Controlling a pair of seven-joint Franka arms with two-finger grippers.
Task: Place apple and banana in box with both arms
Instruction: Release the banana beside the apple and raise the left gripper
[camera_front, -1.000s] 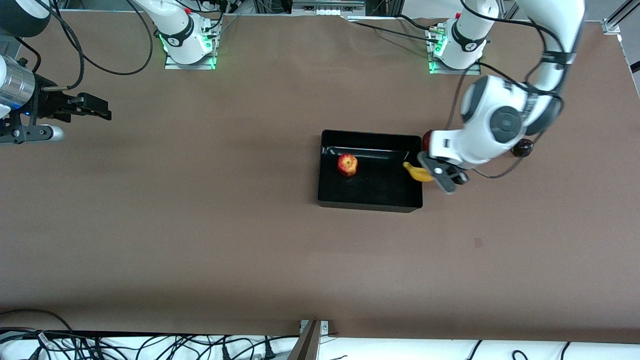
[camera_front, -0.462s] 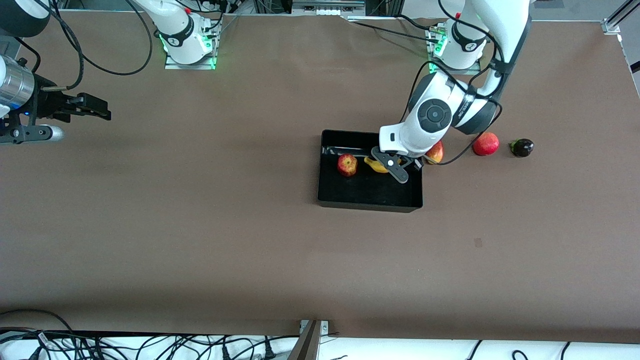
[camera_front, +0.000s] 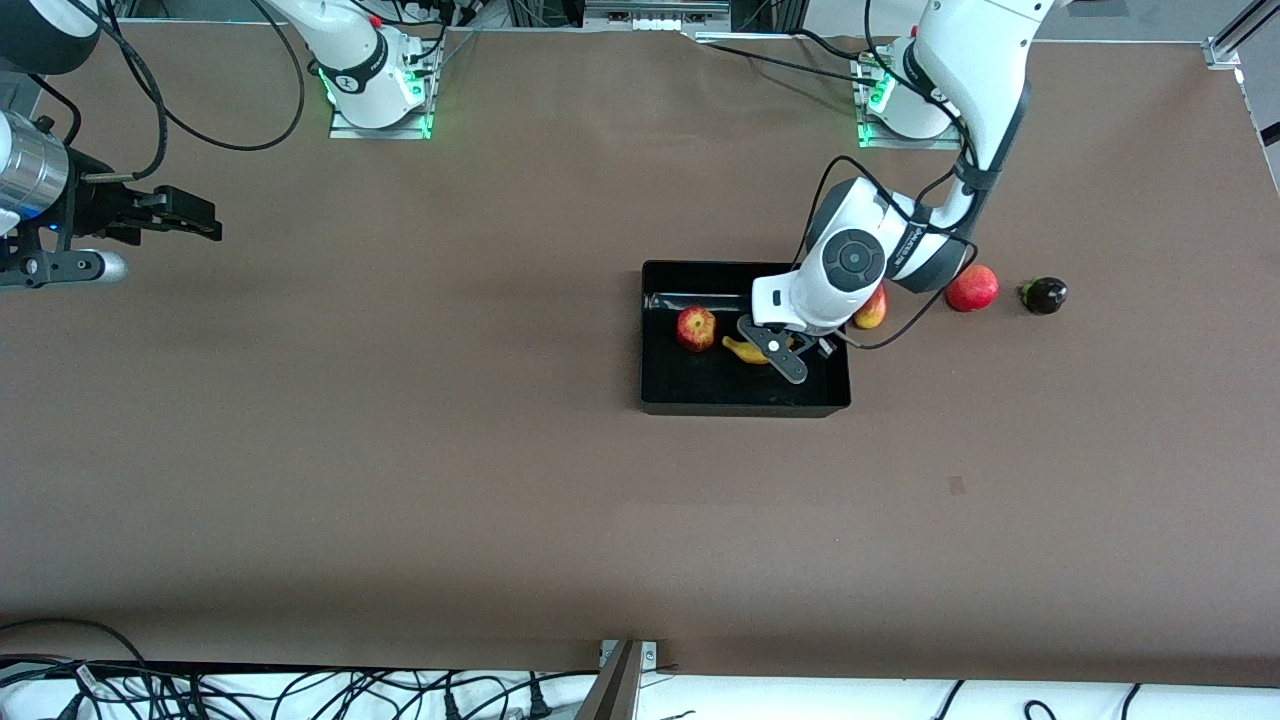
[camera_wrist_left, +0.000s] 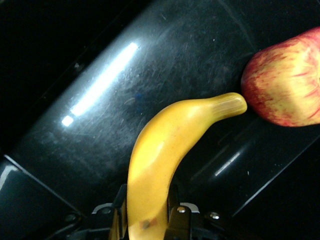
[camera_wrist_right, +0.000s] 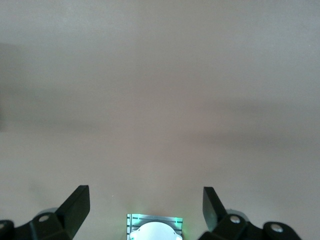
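The black box (camera_front: 745, 406) sits mid-table with the red-yellow apple (camera_front: 696, 328) resting inside it. My left gripper (camera_front: 775, 352) is down inside the box, shut on the yellow banana (camera_front: 743, 349). In the left wrist view the banana (camera_wrist_left: 165, 150) runs out from between the left gripper (camera_wrist_left: 145, 212) fingers, and its tip nearly touches the apple (camera_wrist_left: 285, 85) above the glossy box floor (camera_wrist_left: 100, 100). My right gripper (camera_front: 205, 222) waits open over bare table at the right arm's end; in the right wrist view this gripper (camera_wrist_right: 145, 195) holds nothing.
Beside the box, toward the left arm's end of the table, lie a red-yellow mango (camera_front: 872, 308), a red pomegranate (camera_front: 972, 288) and a dark purple fruit (camera_front: 1044, 295). An arm's base (camera_wrist_right: 154, 227) shows at the bottom of the right wrist view.
The left arm carried the banana from the box's edge in over the box and down beside the apple, uncovering the fruits outside. The right arm has not moved.
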